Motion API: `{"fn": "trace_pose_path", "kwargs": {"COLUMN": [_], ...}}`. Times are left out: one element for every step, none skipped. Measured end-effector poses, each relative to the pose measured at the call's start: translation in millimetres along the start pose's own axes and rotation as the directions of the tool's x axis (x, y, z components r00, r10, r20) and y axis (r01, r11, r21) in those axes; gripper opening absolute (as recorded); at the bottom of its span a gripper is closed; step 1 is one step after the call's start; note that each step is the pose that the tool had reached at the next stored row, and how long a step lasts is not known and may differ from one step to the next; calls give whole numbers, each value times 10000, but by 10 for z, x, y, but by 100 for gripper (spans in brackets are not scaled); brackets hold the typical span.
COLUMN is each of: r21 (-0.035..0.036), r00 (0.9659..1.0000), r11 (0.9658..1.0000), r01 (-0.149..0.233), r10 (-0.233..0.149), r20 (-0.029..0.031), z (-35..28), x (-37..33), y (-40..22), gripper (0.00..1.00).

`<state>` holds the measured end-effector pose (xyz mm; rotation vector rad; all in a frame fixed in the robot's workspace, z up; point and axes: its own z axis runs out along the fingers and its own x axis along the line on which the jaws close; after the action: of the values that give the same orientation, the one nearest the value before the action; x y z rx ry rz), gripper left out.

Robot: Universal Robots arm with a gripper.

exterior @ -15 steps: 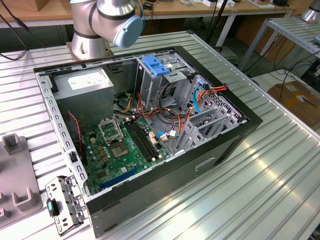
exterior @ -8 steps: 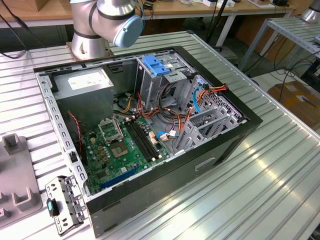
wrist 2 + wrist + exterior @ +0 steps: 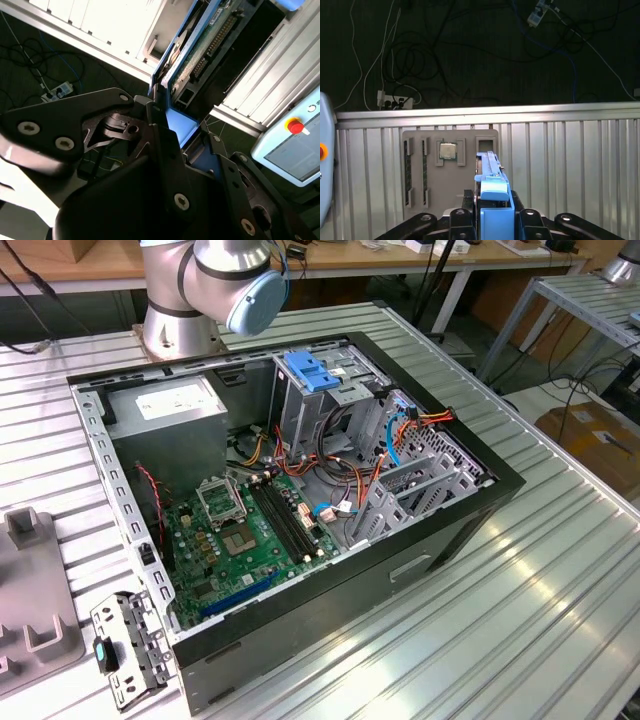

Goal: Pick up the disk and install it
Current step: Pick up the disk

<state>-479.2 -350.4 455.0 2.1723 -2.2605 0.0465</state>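
item: disk [image 3: 490, 172], blue-framed, circuit side showing in the second wrist view.
location: clamped edge-on in the gripper [image 3: 494, 217], jaws closed on its blue end; it points out over the slatted table [image 3: 570, 165], above the edge of a grey tray [image 3: 420, 200] holding a chip [image 3: 447, 150].
destination: open computer case [image 3: 450, 530], with grey cage [image 3: 300, 415] and blue latch [image 3: 312, 372] beside the motherboard [image 3: 240, 530].
status: pick-up judged done; install not yet done.
requirement: carrying the disk to the case and squaring it with a bay, clear of the loose cables.
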Motion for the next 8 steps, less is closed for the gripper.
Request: {"fn": "trace_pose_path", "kwargs": {"r21": [1, 0, 1, 0, 1, -2, -1, 0], "r00": [10000, 10000, 10000, 10000, 10000, 10000, 10000, 10000], "r11": [10000, 10000, 10000, 10000, 10000, 10000, 10000, 10000], "r01": [0, 0, 0, 0, 0, 0, 0, 0], "r10": [0, 0, 0, 0, 0, 0, 0, 0], "r20": [0, 0, 0, 0, 0, -1, 0, 0], "z": [0, -1, -1, -1, -2, -7, -10, -15], "x": [0, 0, 0, 0, 0, 0, 0, 0], "y": [0, 0, 0, 0, 0, 0, 0, 0], "gripper": [37, 37, 37, 37, 37, 37, 37, 37]}}
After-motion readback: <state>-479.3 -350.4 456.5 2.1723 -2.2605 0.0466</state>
